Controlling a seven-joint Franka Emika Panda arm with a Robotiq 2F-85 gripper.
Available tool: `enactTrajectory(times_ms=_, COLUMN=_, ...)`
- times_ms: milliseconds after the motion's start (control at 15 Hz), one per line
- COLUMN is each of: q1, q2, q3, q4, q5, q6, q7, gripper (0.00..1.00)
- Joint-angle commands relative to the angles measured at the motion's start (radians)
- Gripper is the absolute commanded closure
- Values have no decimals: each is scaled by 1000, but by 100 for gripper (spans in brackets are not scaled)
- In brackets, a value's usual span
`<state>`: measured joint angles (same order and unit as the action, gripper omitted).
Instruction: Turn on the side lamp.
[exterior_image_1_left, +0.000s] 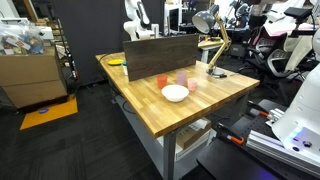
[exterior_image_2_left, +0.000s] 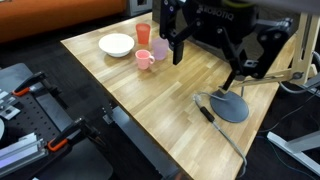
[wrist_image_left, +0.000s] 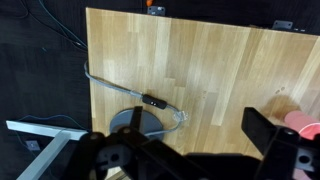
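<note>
The side lamp stands at a corner of the wooden table (exterior_image_1_left: 200, 100). In an exterior view I see its silver-grey dome head (exterior_image_1_left: 204, 20), light-wood arm (exterior_image_1_left: 214, 45) and base (exterior_image_1_left: 217, 72). Its round dark base also shows in an exterior view (exterior_image_2_left: 232, 106) and in the wrist view (wrist_image_left: 132, 122). A grey cable with a black inline switch (wrist_image_left: 153, 101) (exterior_image_2_left: 207, 112) lies beside the base. My gripper (exterior_image_2_left: 172, 52) (wrist_image_left: 180, 150) is open and empty. It hangs above the table between the cups and the lamp base.
A white bowl (exterior_image_2_left: 116, 44), an orange cup (exterior_image_2_left: 144, 33), a pink mug (exterior_image_2_left: 146, 61) and a pale purple cup (exterior_image_2_left: 160, 48) stand near the gripper. A dark board (exterior_image_1_left: 160, 50) stands across the table's middle. Equipment surrounds the table.
</note>
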<state>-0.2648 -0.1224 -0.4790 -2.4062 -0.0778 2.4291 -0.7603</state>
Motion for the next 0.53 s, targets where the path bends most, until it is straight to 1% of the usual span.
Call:
enactTrajectory(times_ms=0, q1=-27, q2=5, q3=29, q4=2, q5=5, q6=-2, q7=-1, gripper=0)
enactTrajectory(times_ms=267, q1=-27, q2=6, q3=29, q4=3, q5=6, q6=-2, q7=-1, gripper=0)
enactTrajectory(times_ms=467, q1=-15, q2=65, q3=32, q4=41, q5=79, q6=18, q7=-5, gripper=0)
